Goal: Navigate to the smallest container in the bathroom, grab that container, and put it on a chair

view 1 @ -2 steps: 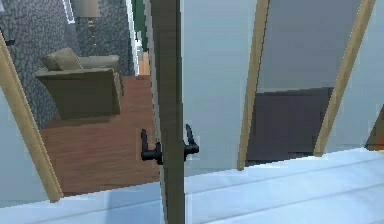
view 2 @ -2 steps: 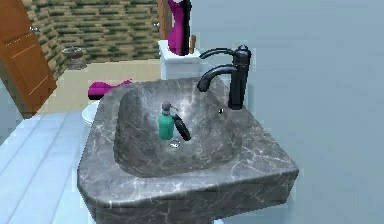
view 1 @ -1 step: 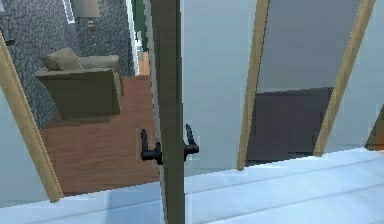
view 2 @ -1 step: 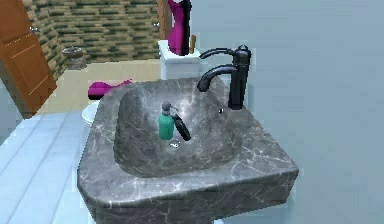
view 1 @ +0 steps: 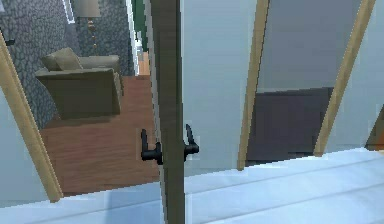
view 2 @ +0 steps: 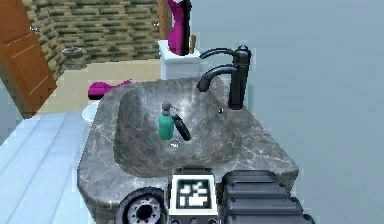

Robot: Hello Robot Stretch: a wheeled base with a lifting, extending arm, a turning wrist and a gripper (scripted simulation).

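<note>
Well, we see the small teal bottle (view 2: 165,123) sitting in the basin of the grey marble sink (view 2: 105,165), near the black faucet (view 2: 236,75). Our arm (view 2: 255,200), with its white marker (view 2: 197,195), shows at the bottom edge by the sink's near rim, the bottle farther out. The jaws are too unclear to read, so we cannot tell their state or whether they hold anything. Ahead, past the door (view 1: 170,100), a chair (view 1: 80,85) stands on wooden floor (view 1: 100,150).

Home bathroom, marble sink (view 2: 108,172), toilet (view 2: 181,66)
</note>
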